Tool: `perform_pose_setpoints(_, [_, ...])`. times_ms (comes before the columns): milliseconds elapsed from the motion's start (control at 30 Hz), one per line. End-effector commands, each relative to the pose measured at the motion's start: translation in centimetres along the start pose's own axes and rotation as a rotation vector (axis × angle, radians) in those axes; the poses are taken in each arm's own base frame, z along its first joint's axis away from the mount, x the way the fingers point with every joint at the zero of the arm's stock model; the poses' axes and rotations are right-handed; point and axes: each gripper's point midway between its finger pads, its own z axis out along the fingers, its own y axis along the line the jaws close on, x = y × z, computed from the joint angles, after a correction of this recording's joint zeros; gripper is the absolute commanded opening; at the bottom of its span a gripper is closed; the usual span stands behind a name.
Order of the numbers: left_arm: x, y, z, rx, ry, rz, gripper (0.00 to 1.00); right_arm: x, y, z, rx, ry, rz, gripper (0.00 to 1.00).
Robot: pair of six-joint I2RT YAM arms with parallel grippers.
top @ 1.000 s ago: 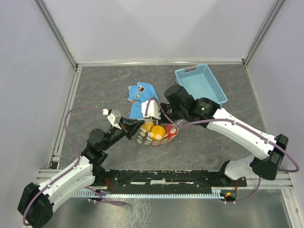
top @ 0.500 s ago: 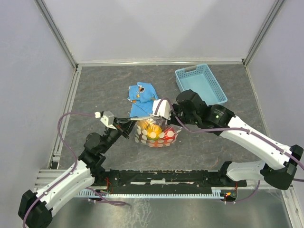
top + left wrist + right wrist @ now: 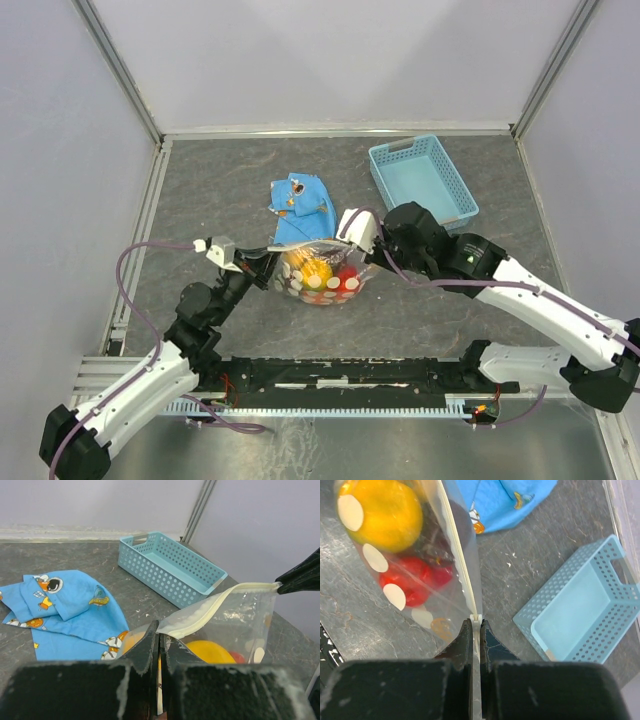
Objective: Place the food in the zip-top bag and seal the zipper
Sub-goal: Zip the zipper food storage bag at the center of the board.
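The clear zip-top bag (image 3: 322,283) with pale dots hangs between both grippers at mid-table, holding yellow (image 3: 316,272) and red (image 3: 347,278) fruits. My left gripper (image 3: 268,262) is shut on the bag's left end at the white zipper strip (image 3: 200,614). My right gripper (image 3: 366,250) is shut on the strip's right end, on the small white slider (image 3: 476,620). The strip (image 3: 456,565) runs in a slack curve between them. In the right wrist view a yellow fruit (image 3: 382,515) and red fruit (image 3: 407,580) show through the plastic. In the left wrist view a yellow fruit (image 3: 212,651) shows inside.
A blue patterned cloth (image 3: 300,208) lies just behind the bag, also in the left wrist view (image 3: 65,612). A light blue plastic basket (image 3: 421,180) stands at the back right, near my right arm. Metal frame rails edge the grey table.
My right gripper has slid to the right along the bag's top edge, away from the left gripper. The left gripper has drawn slightly left. The bag is now spread wider between them.
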Motion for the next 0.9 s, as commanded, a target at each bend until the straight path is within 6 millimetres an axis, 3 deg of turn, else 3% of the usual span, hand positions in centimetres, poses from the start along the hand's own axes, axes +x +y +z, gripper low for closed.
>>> perform_pose_setpoints(0, [-1.3,1.1,0.3,-0.065,-0.052,0.003,0.03,1.4,-2.3,-2.0,0.151,0.031,0.106,0.02])
perform_pose_setpoints(300, [-0.5,0.9,1.0,-0.052,-0.008,0.013,0.03,3.9,-3.1,-3.1,0.259,0.073,0.212,0.02])
perform_pose_setpoints(500, [0.1,0.5,2.3,-0.032,0.034,0.015,0.03,4.6,-4.2,-2.7,0.314,0.089,0.248,0.02])
perform_pose_setpoints(867, [-0.8,1.4,7.7,-0.105,0.059,0.050,0.03,4.1,-11.1,-2.2,0.538,0.024,0.324,0.02])
